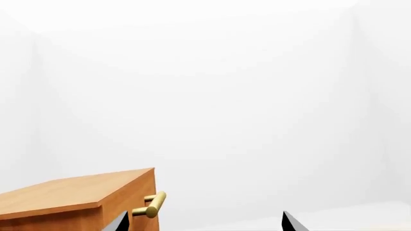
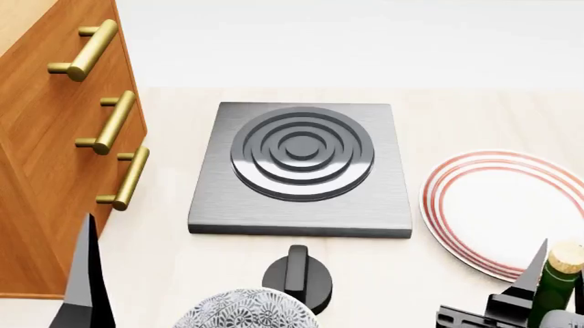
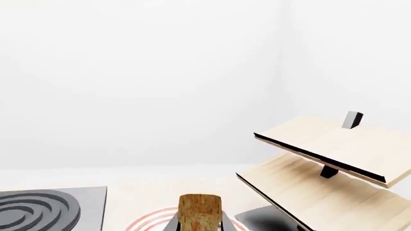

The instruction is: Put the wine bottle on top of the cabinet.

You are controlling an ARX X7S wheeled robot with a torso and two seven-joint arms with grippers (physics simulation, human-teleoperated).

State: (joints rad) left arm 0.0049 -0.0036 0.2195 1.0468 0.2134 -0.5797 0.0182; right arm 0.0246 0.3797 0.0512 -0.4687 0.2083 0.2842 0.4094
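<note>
The wine bottle shows at the head view's bottom right: a green neck with a tan cork. My right gripper is shut on its neck, and dark fingers flank it. In the right wrist view the cork stands between the two fingertips. The reddish-brown cabinet with brass handles stands at the left. Its top shows in the left wrist view. My left gripper is open and empty beside the cabinet's front, and one finger shows in the head view.
A grey hot plate with rings lies in the middle, with a black knob in front of it. A red-ringed plate lies at the right. A patterned bowl sits at the bottom edge. A pale slanted rack stands to the right.
</note>
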